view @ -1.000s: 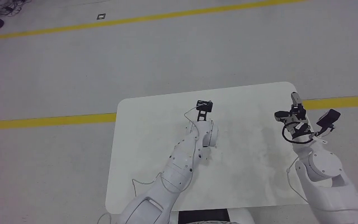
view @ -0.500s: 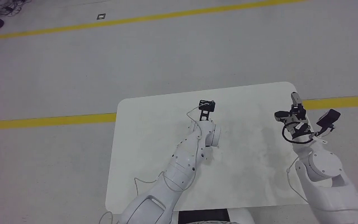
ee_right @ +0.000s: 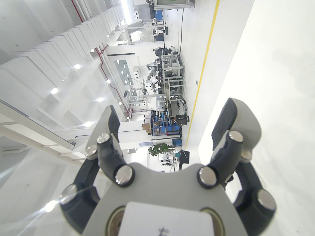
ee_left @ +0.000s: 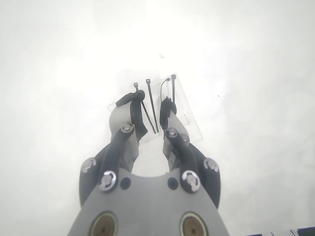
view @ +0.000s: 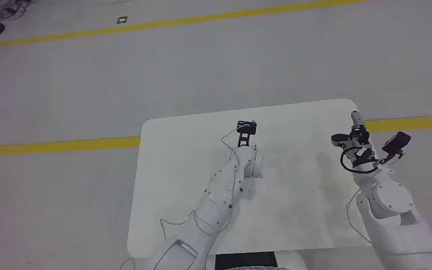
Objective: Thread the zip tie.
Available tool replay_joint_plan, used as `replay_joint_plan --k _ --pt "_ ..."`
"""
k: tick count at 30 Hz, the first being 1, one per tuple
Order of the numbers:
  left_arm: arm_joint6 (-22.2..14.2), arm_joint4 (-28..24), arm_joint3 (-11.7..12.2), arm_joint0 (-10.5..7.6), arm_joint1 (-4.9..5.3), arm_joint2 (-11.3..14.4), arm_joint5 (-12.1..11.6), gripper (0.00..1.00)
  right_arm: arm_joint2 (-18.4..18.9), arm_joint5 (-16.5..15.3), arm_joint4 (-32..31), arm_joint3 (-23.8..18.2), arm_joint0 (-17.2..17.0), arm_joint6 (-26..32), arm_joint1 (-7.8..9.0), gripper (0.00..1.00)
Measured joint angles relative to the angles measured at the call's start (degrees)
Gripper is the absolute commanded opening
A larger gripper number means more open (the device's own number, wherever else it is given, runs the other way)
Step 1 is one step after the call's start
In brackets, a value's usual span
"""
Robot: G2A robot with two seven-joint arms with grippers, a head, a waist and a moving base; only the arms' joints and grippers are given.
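Zip ties [ee_left: 149,88] lie side by side in a clear tray [ee_left: 190,119] on the table [ee_left: 73,50]; my left gripper [ee_left: 152,99] hovers above, jaws parted and empty, straddling them ready to pinch. My right gripper [ee_right: 169,111], spread wide, holds nothing, parked aside.

Holds left gripper [ee_left: 153,100] forward, pointed down, fingers parted; right gripper [ee_right: 172,117] out sideways, fingers spread wide

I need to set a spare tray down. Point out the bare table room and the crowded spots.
Free: the wide table stretch between the left arm and the right gripper, and the strip between the left arm and the table's left edge. Crowded: the clear tray of zip ties under the open left gripper.
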Motion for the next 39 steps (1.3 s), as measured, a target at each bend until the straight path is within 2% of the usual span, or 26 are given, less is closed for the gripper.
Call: replay_joint_plan --k 5,10,17,25,39 --pt "-0.65 0.0 -0.11 -0.11 0.37 0.37 0.0 0.17 0.0 0.0 0.0 0.0 0.0 0.0 0.0 1.0" --pt "-0.87 0.0 -0.51 0.09 0.52 0.49 0.0 0.11 0.0 0.0 0.0 0.0 0.0 0.0 0.0 1.0" --pt "-1.5 0.0 -0.21 -0.22 0.71 0.62 0.0 0.13 0.0 0.0 0.0 0.0 0.0 0.0 0.0 1.0" --pt "-1.83 0.0 1.29 -1.18 0.72 1.01 0.0 0.19 0.0 0.0 0.0 0.0 0.0 0.0 0.0 1.0" --pt "-1.64 0.0 4.54 -2.67 -0.16 0.85 0.0 0.16 0.0 0.0 0.0 0.0 0.0 0.0 0.0 1.0"
